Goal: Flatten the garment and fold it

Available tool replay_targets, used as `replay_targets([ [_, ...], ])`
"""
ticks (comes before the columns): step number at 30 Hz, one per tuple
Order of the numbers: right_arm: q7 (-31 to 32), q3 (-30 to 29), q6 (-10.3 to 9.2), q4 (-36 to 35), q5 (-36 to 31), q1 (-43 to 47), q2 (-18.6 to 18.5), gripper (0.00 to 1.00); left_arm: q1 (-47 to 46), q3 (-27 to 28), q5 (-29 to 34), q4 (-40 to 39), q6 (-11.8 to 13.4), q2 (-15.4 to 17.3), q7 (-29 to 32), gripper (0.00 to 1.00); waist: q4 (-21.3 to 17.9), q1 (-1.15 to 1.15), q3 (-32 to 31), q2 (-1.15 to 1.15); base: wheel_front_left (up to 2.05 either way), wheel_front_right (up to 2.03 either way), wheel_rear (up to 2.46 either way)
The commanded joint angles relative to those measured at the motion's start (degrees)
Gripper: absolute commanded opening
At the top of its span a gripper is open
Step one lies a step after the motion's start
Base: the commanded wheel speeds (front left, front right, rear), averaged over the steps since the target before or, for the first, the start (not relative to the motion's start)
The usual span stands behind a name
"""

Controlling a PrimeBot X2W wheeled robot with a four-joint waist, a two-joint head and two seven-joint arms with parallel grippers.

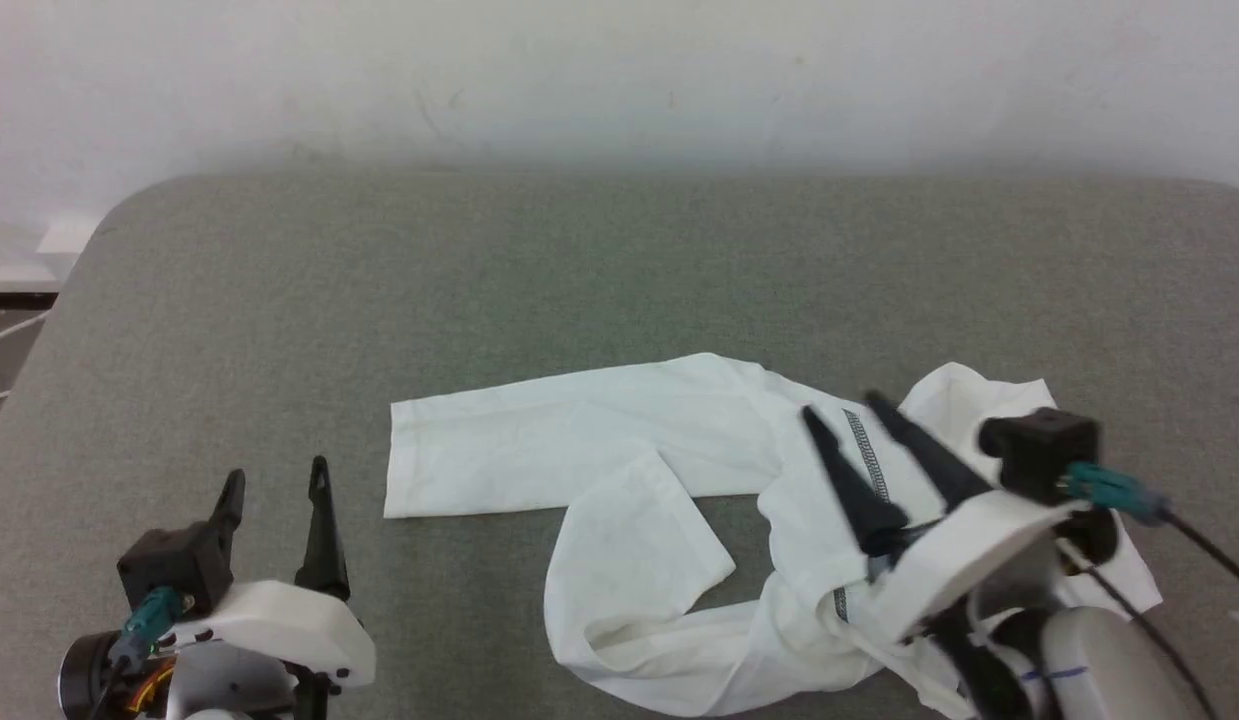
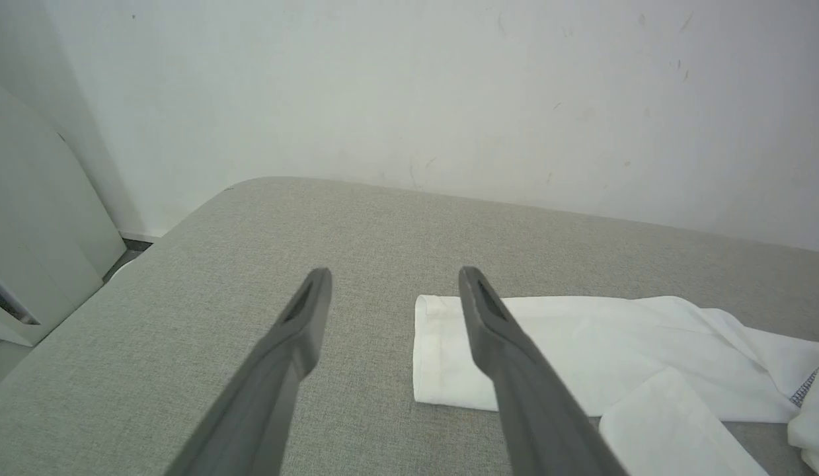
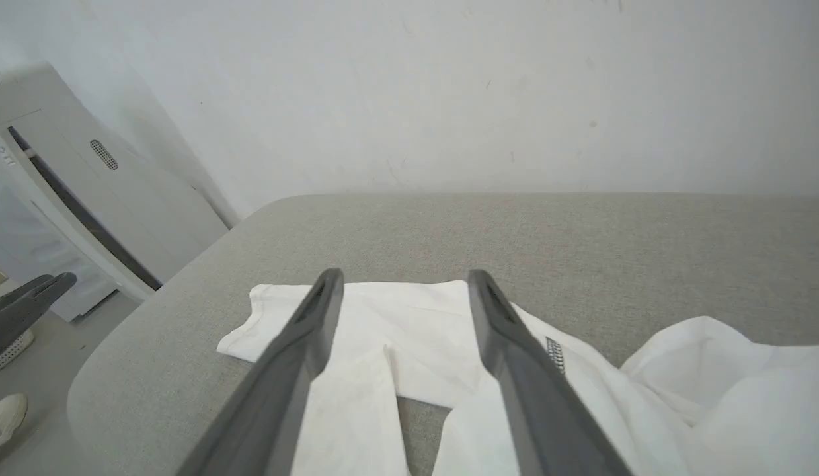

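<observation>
Closest to me, my left gripper point(image 1: 278, 475) hovers over bare grey worktop point(image 1: 479, 270) at the lower left, its fingers spread wide and empty. My right gripper point(image 1: 839, 405) is at the lower right above the garment point(image 1: 579, 440), fingers also wide apart with nothing between them; whether they touch the cloth I cannot tell. The garment lies rumpled on the worktop's right half, one sleeve stretched flat toward the left, a dark zigzag seam point(image 1: 867, 450) showing between my right fingers. Beyond stands a white wall point(image 1: 619, 80).
</observation>
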Motion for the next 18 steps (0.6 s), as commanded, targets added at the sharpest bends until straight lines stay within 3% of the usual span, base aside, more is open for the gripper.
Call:
replay_targets([
  [1, -0.5, -1.31, -0.05, -0.68, -0.84, 0.8, 0.33, 1.0, 0.72, -0.17, 0.12, -0.12, 0.37, 0.27, 0.11, 1.0, -0.18, 0.0, -0.4, 0.0, 0.0, 0.0, 0.0],
  [8, -1.97, -12.11, -0.05, -4.89, -5.83, 5.13, 0.96, 1.0, 1.32, -1.49, 0.37, -0.11, 0.38, 0.61, 1.8, 1.0, -0.95, 0.0, -1.52, 0.0, 0.0, 0.0, 0.0],
  [15, -0.81, -16.94, -0.05, -10.28, -8.48, 9.88, 1.05, 1.0, 1.7, -3.18, 0.47, -0.15, 0.65, 0.7, 4.82, 1.0, -2.51, 0.0, -1.61, 0.0, 0.0, 0.0, 0.0],
  [18, 0.04, -18.18, -0.05, -13.02, -8.8, 11.24, 1.06, 1.0, -0.1, -6.03, 0.59, 0.03, -0.51, 0.26, 8.28, 1.0, -2.91, 0.0, -0.64, 0.0, 0.0, 0.0, 0.0],
])
